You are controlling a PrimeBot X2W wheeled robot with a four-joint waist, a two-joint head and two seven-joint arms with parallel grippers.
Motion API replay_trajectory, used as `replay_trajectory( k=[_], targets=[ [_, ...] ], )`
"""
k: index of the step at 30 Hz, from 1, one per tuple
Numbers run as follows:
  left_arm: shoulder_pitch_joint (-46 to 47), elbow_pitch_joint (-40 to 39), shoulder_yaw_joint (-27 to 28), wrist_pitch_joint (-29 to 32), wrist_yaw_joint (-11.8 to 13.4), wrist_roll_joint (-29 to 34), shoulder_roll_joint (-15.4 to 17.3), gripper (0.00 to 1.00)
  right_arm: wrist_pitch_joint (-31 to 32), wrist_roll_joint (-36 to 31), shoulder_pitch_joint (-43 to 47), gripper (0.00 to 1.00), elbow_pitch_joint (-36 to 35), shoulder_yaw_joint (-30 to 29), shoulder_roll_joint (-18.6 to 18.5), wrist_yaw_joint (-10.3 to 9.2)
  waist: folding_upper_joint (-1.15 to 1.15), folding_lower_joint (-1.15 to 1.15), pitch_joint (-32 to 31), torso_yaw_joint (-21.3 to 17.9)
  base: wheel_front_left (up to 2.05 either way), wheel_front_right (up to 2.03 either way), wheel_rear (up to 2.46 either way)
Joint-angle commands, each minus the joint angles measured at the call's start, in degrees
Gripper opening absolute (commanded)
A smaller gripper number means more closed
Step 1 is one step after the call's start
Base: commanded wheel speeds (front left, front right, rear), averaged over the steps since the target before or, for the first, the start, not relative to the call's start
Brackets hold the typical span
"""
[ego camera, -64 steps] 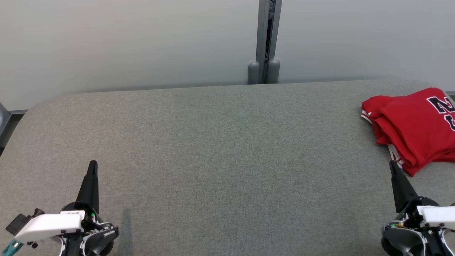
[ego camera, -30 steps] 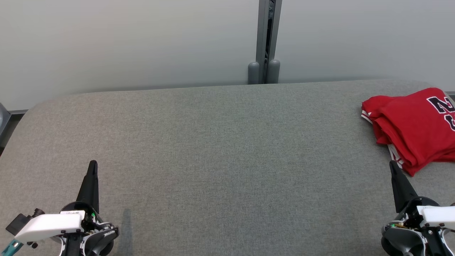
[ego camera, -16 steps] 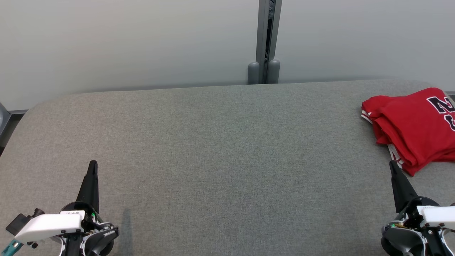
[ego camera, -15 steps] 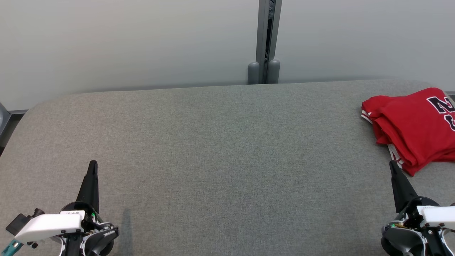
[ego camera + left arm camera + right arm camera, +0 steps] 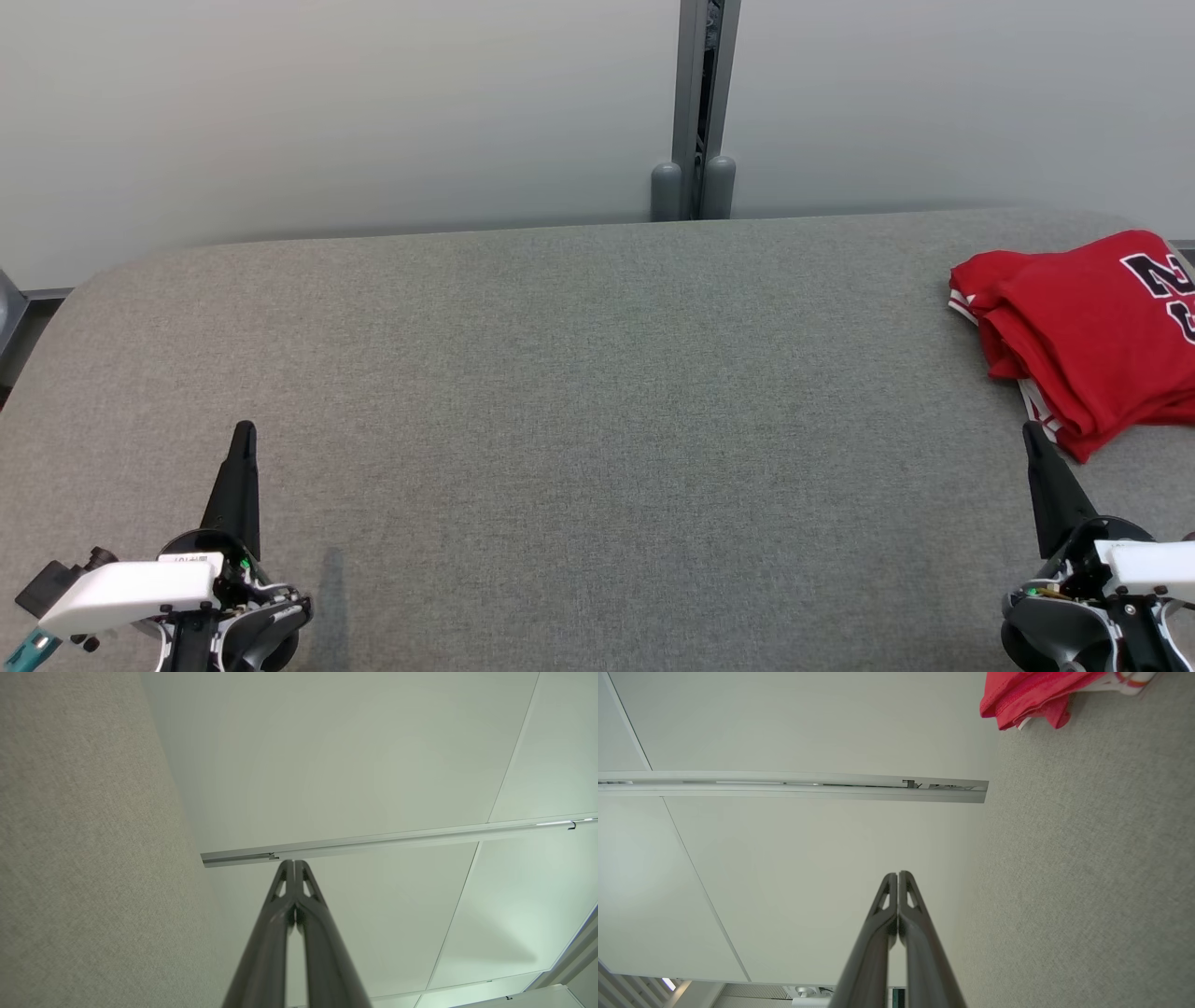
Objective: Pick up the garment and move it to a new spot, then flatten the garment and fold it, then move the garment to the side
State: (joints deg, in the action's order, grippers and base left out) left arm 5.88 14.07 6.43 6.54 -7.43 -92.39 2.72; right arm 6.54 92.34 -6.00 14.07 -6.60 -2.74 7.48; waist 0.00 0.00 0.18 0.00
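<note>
Folded red garment [image 5: 1083, 327] lies at the table's [image 5: 597, 373] far right, just beyond the right gripper [image 5: 1030, 431]; left gripper [image 5: 245, 429] and right both clenched, empty; risk: a one-layer pinch likely undoes the fold or drags it off the edge.

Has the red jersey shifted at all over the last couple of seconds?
No. The red jersey lies at the same spot on the grey table, equally far from the wall post.
</note>
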Motion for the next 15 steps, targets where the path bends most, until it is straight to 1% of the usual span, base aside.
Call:
replay_trajectory(
  k=[1,15],
  targets=[
    [0.79,0.0,0.2,0.18,-0.18,-0.06,0.31,0.0,0.18,0.15,-0.47,0.0,-0.13,-0.01,-0.22,0.02,0.0,0.0,0.0,0.0,0.0,0.0,0.0],
    [0.79,0.0,0.2,0.18,-0.19,-0.06,0.31,0.0,0.18,0.15,-0.47,0.0,-0.13,-0.01,-0.22,0.02,0.0,0.0,0.0,0.0,0.0,0.0,0.0]
  ],
)
